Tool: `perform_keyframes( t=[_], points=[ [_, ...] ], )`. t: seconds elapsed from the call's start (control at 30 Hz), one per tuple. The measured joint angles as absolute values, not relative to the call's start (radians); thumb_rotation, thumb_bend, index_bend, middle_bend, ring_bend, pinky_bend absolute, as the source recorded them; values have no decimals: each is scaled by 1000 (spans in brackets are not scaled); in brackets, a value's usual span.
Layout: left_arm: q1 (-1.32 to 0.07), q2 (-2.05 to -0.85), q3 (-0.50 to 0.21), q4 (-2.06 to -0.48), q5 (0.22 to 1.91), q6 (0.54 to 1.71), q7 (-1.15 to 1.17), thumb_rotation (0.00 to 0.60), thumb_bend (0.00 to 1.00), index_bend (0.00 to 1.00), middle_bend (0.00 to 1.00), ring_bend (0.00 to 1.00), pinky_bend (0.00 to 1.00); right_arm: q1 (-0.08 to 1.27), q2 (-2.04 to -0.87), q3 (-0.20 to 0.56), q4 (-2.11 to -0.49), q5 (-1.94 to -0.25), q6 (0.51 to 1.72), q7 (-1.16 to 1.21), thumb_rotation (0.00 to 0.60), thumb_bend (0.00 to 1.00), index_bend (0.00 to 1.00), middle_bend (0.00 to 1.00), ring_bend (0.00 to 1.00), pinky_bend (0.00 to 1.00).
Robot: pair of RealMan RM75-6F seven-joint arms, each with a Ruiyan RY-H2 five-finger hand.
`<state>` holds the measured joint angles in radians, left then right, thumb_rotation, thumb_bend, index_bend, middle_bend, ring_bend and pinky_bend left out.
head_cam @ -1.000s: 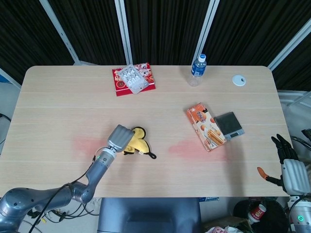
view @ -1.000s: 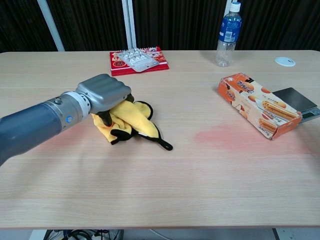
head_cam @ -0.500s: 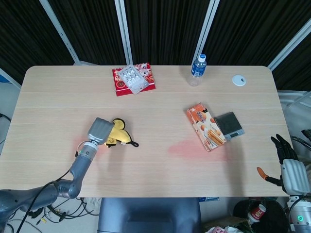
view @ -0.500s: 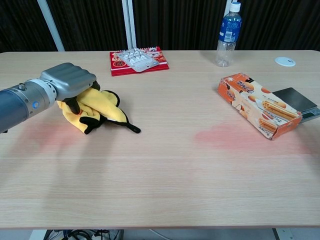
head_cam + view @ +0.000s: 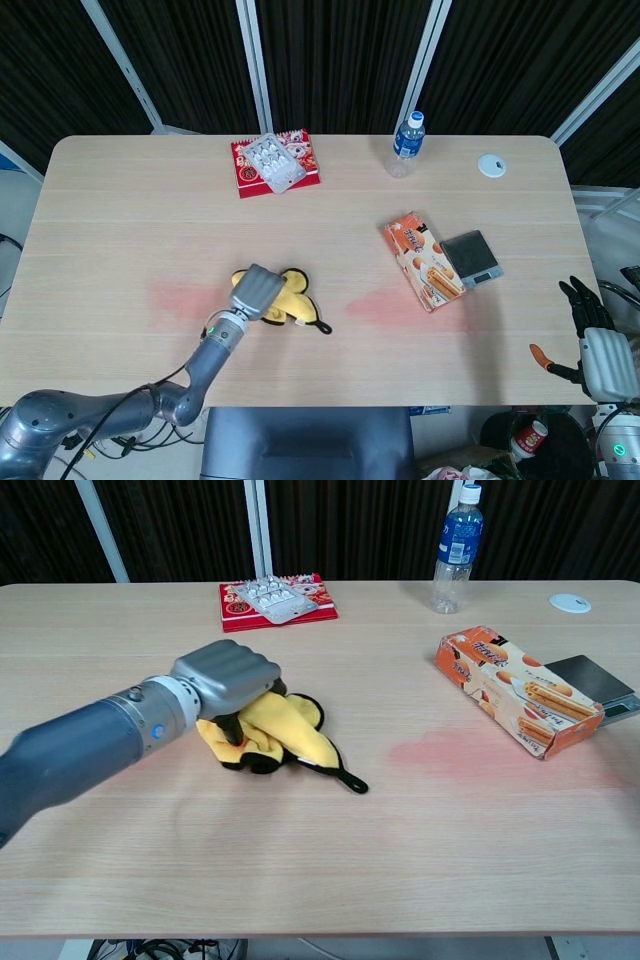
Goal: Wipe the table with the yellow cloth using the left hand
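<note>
The yellow cloth (image 5: 288, 303) (image 5: 285, 732) with black trim lies bunched on the wooden table (image 5: 120, 210) (image 5: 330, 860), left of centre. My left hand (image 5: 256, 291) (image 5: 226, 680) grips it from above and presses it onto the tabletop, fingers curled over the cloth's near side. A black loop trails from the cloth toward the right. My right hand (image 5: 592, 335) hangs off the table's right front corner, fingers apart, holding nothing; the chest view does not show it.
Pink stains mark the table left of the cloth (image 5: 175, 297) and right of it (image 5: 385, 308) (image 5: 450, 752). An orange snack box (image 5: 423, 260) (image 5: 515, 695) and dark scale (image 5: 471, 257) lie right. A red packet with blister pack (image 5: 275, 163), water bottle (image 5: 407, 141) and white disc (image 5: 491, 165) stand far back.
My left hand swept the cloth left across the table, then back right; it now sits slightly further right and nearer than a second ago. The right hand stayed still.
</note>
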<state>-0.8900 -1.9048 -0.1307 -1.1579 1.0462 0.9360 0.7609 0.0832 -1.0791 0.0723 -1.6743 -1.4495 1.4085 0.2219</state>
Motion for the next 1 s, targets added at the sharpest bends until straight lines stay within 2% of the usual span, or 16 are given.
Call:
perform_keyframes(
  t=[0.23,0.6,0.73,1.0],
  points=[
    [-944,-1992,-166,-1122,1041,924,815,600,446,709,729,637,735,82,-1078,72,-1674,-1451,1410,227,600,155,0,0,0,129],
    [-999,-2074,-243,-972,1009,949,866,600,446,720,733,638,735,82,-1076,73,-1673,-1450,1410,237,600,155,0,0,0,129],
    [-992,-2061,-250,-950,996,963,890,600,446,723,736,641,736,82,-1076,73,-1674,-1452,1410,238,600,155,0,0,0,129],
    [-933,-1959,-234,-961,983,982,894,600,446,729,742,647,739,81,-1076,71,-1676,-1455,1412,234,600,156,0,0,0,129]
  ],
)
